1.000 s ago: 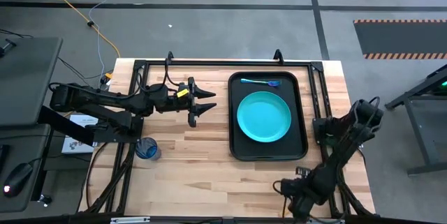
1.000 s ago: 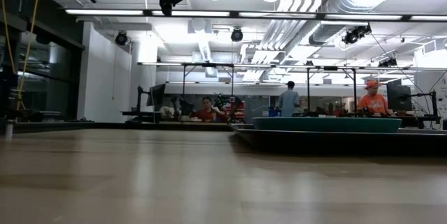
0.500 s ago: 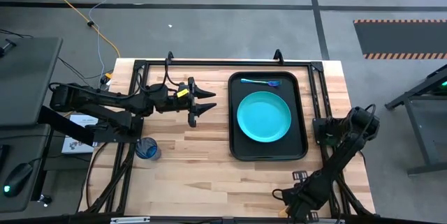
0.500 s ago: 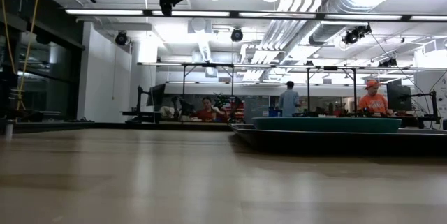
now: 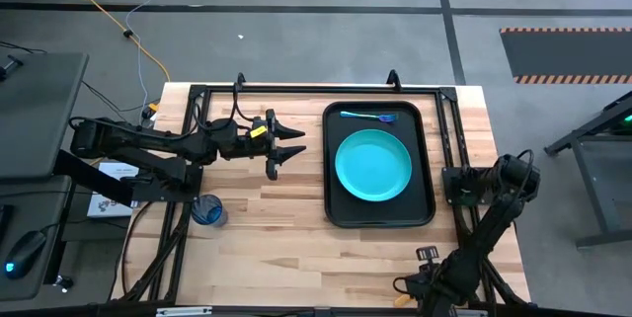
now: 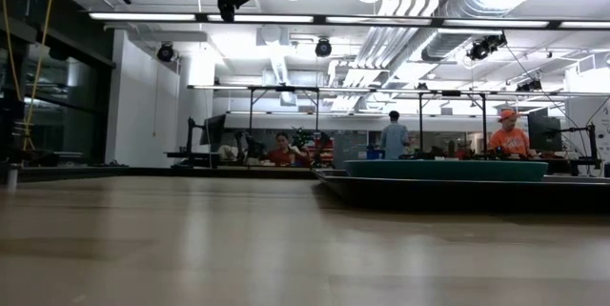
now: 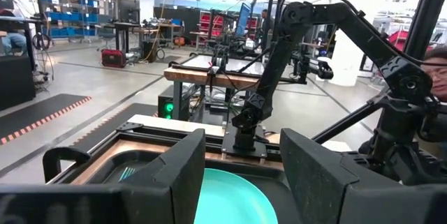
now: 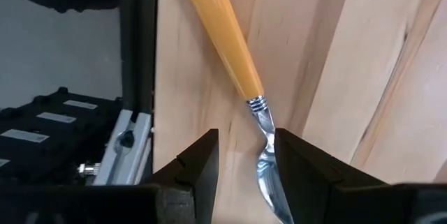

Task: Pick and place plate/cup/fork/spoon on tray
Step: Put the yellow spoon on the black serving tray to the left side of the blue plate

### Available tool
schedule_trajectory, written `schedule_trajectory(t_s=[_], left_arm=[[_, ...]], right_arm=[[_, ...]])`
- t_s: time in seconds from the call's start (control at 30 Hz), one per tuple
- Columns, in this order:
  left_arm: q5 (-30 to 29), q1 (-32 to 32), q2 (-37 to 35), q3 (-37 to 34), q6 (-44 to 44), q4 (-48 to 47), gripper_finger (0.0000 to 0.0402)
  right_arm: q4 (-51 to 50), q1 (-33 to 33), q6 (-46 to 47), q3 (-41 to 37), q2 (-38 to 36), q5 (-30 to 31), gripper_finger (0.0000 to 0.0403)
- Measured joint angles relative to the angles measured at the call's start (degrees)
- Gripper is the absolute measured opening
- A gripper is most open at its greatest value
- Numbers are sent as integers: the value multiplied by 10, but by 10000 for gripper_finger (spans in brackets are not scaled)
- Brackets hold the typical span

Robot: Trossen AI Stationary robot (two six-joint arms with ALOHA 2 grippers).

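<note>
We judge the spoon step in hand: the right tool (image 8: 241,175), fingers narrowly parted and empty, hovers over the orange-handled spoon (image 8: 230,39) on the desk (image 8: 363,63), needing descent and closure.

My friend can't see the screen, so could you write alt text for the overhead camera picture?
A turquoise plate and a blue utensil lie on a black tray on a wooden table. The left claw hovers open beside the tray; a blue cup stands near the table's left edge, and the right arm reaches toward the near edge.
</note>
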Motion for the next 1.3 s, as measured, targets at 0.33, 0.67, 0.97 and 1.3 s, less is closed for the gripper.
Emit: schedule_trajectory(t_s=[0.33,0.67,0.97,1.3], left_arm=[[0,0,0,0,5,0,175],[0,0,0,0,5,0,177],[0,0,0,0,5,0,177],[0,0,0,0,6,0,177]], right_arm=[[1,4,-36,0,49,3,130],[-5,4,-45,0,50,24,130],[-8,3,-46,2,64,25,130],[-9,4,-47,1,66,32,130]])
